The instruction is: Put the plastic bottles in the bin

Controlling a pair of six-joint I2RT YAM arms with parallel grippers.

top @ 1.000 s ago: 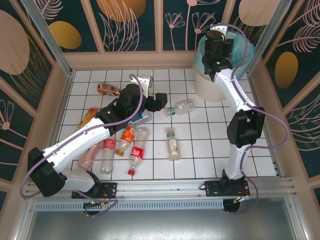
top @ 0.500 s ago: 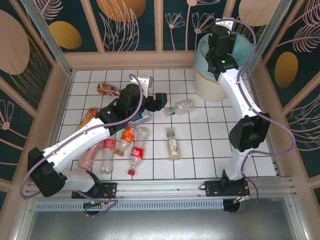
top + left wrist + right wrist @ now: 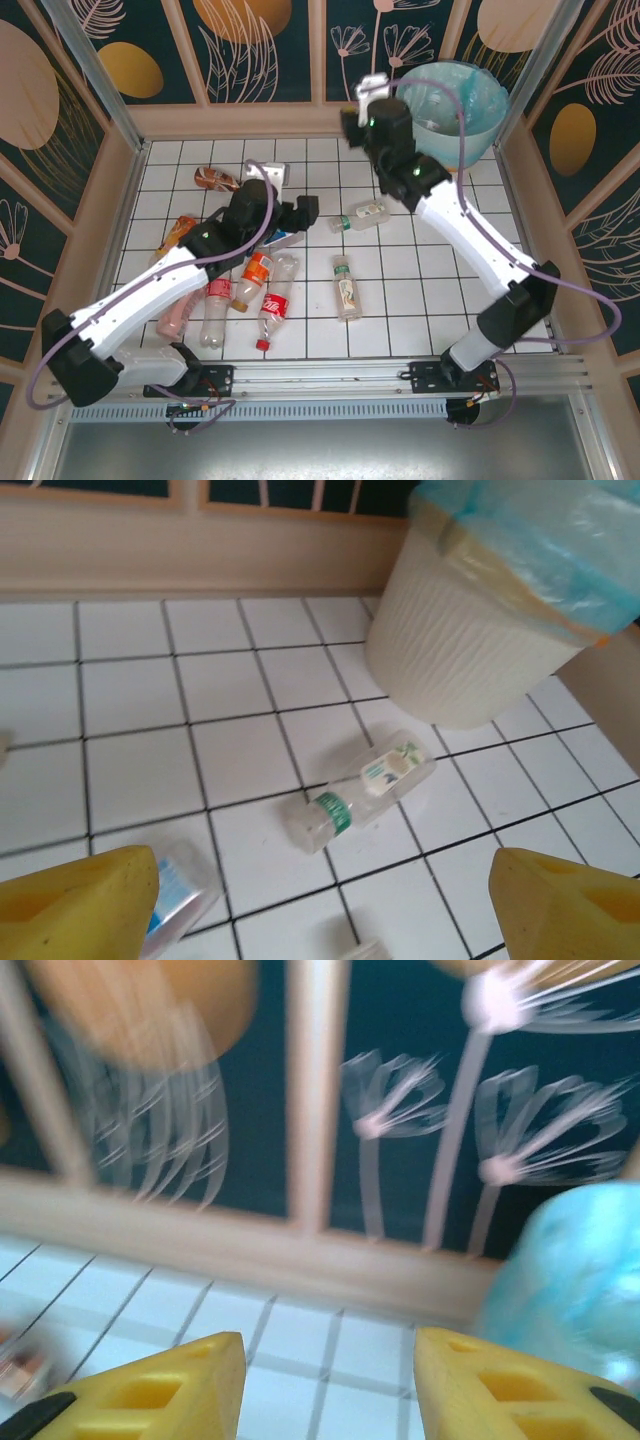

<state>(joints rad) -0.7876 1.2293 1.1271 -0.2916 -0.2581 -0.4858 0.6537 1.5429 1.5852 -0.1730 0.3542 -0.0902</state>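
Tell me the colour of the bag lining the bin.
Light blue; the bag on the bin shows best in the left wrist view.

Red-labelled bottle (image 3: 272,308) perhaps reads "Cola"; nothing else legible.

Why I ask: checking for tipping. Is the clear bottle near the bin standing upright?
No, the clear bottle lies on its side on the tiles, apart from the bin.

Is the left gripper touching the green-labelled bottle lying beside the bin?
Apart. In the left wrist view, white tile separates the bottle from both yellow fingers.
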